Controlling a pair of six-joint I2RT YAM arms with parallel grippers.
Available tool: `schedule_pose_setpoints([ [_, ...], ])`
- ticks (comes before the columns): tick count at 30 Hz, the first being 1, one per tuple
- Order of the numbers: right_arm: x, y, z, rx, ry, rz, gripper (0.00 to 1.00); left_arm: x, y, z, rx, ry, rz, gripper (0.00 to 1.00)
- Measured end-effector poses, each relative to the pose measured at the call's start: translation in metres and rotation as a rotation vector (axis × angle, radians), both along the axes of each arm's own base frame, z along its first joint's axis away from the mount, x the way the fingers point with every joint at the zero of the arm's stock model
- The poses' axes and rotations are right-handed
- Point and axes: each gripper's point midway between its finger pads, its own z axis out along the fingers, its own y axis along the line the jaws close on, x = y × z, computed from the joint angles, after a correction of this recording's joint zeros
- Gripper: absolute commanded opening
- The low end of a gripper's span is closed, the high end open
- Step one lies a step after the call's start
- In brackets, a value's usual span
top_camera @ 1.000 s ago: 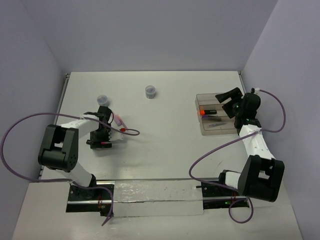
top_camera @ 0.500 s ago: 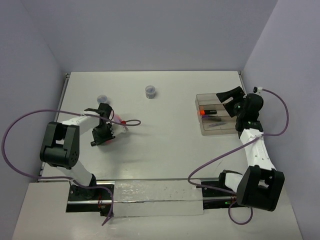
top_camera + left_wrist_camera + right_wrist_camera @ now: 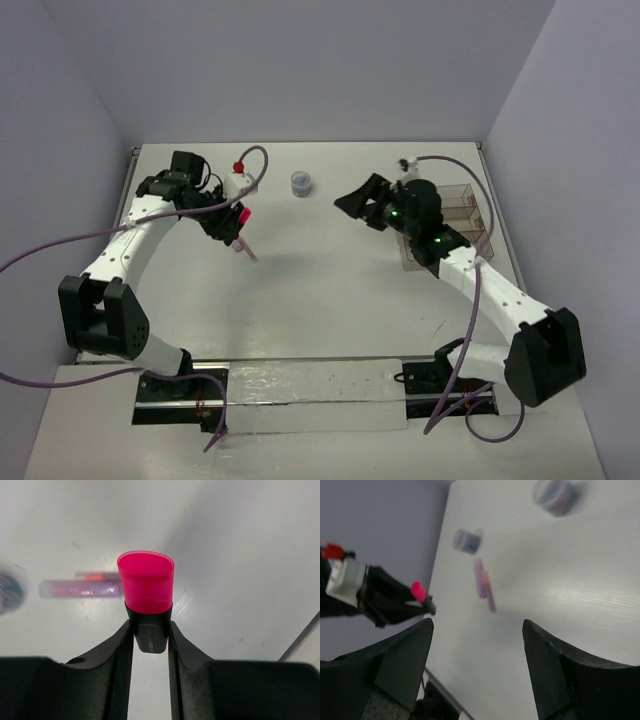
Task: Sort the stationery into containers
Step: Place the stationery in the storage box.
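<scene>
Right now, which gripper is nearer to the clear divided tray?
Right. The right gripper hangs open just to the left of the tray. The left gripper, clamped on a magenta marker, is far across on the left.

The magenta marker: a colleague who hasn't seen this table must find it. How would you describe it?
On the left half of the table, find the left claw, raised above the surface. It grips a dark-bodied marker, cap outward. That bright magenta cap sets it apart from the pale pens lying on the table below.
</scene>
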Motion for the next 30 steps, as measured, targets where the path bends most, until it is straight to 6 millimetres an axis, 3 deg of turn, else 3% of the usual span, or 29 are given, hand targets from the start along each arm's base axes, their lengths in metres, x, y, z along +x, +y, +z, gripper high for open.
schedule_pose_setpoints([
  [2, -0.001, 0.031, 0.007, 0.006, -0.011, 0.072, 0.79, 0.008, -0.011, 0.024, -0.074, -0.031, 0.028, 0.00],
  [5, 0.001, 0.071, 0.024, 0.029, -0.044, 0.152, 0.78, 0.007, -0.020, 0.044, -0.139, -0.046, 0.064, 0.00],
  [14, 0.003, 0.171, 0.041, 0.073, -0.086, 0.329, 0.73, 0.008, -0.039, 0.071, -0.231, -0.091, 0.122, 0.00],
  [18, 0.004, 0.197, 0.045, 0.084, -0.085, 0.357, 0.71, 0.009, -0.041, 0.075, -0.249, -0.088, 0.143, 0.00],
  [25, 0.013, 0.214, 0.040, 0.089, -0.059, 0.348, 0.63, 0.014, -0.044, 0.079, -0.270, -0.100, 0.160, 0.00],
  [26, 0.014, 0.215, 0.037, 0.088, -0.050, 0.345, 0.59, 0.015, -0.045, 0.080, -0.274, -0.102, 0.161, 0.00],
  [30, 0.019, 0.220, 0.019, 0.081, -0.005, 0.338, 0.18, 0.017, -0.046, 0.080, -0.275, -0.105, 0.177, 0.00],
])
